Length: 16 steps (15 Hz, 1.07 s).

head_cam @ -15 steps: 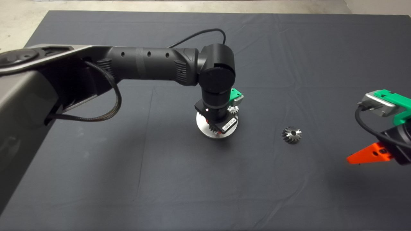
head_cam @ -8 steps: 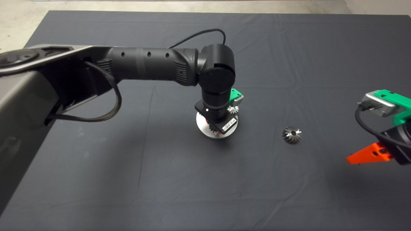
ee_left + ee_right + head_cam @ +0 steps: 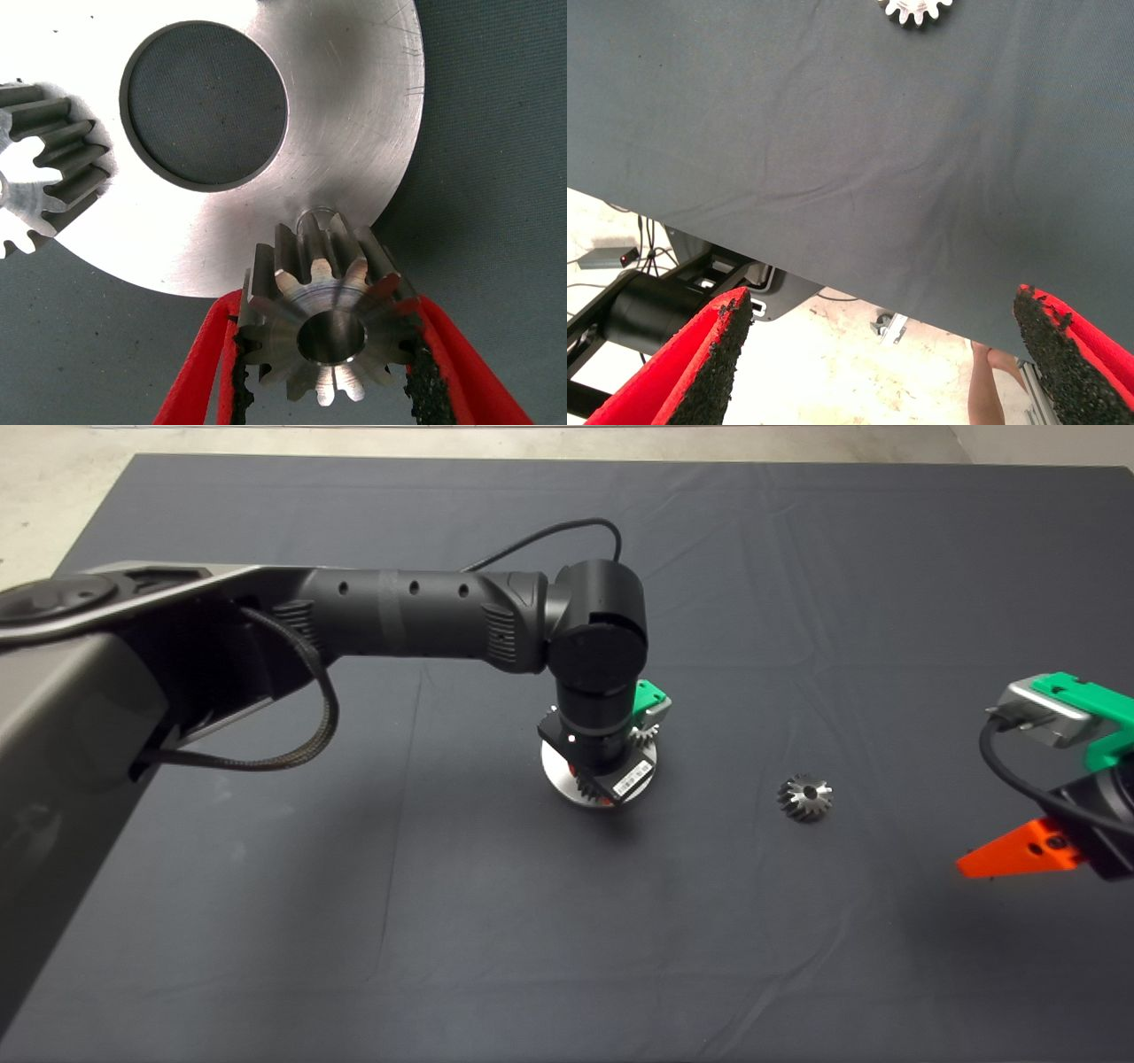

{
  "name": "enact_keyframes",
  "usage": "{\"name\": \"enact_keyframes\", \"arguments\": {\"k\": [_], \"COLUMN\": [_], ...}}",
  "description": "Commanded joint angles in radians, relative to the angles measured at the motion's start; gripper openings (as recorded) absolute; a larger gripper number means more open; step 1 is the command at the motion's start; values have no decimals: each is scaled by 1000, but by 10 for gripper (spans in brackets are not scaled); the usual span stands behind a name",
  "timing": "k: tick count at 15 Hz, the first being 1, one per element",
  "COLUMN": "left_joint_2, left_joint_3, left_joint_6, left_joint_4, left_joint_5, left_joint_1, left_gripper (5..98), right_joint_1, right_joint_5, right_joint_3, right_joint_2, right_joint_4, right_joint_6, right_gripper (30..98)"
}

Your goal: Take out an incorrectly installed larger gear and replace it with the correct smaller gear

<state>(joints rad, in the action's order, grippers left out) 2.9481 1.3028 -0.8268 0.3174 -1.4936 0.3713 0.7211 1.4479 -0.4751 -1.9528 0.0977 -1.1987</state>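
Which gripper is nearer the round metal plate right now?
Left. The left gripper hangs right over the round metal plate, shut on a gear. The right gripper waits at the mat's right edge, open.

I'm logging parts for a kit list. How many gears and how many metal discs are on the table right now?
Metal disc: 1
Gears: 4 (held gear in the left pincer, two disc-side gears, loose gear on the mat)
Total: 5
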Motion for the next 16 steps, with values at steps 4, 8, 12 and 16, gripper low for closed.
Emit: {"name": "enact_keyframes", "arguments": {"k": [4, 8, 12, 16], "left_joint_2": [7, 7, 7, 7], "left_joint_3": [1, -1, -13, -1], "left_joint_6": [-6, -6, -6, 1], "left_joint_4": [-14, -12, -11, -1], "left_joint_5": [53, 49, 42, 41], "left_joint_1": [25, 20, 17, 17], "left_gripper": [347, 347, 347, 347], "right_joint_1": [23, 23, 23, 23], "right_joint_5": [0, -1, -1, -1], "right_joint_3": [3, 3, 3, 3], "right_joint_2": [31, 31, 30, 28], "right_joint_4": [36, 36, 36, 36], "right_joint_6": [-5, -5, -5, -5], "right_gripper": [781, 781, 781, 781]}}
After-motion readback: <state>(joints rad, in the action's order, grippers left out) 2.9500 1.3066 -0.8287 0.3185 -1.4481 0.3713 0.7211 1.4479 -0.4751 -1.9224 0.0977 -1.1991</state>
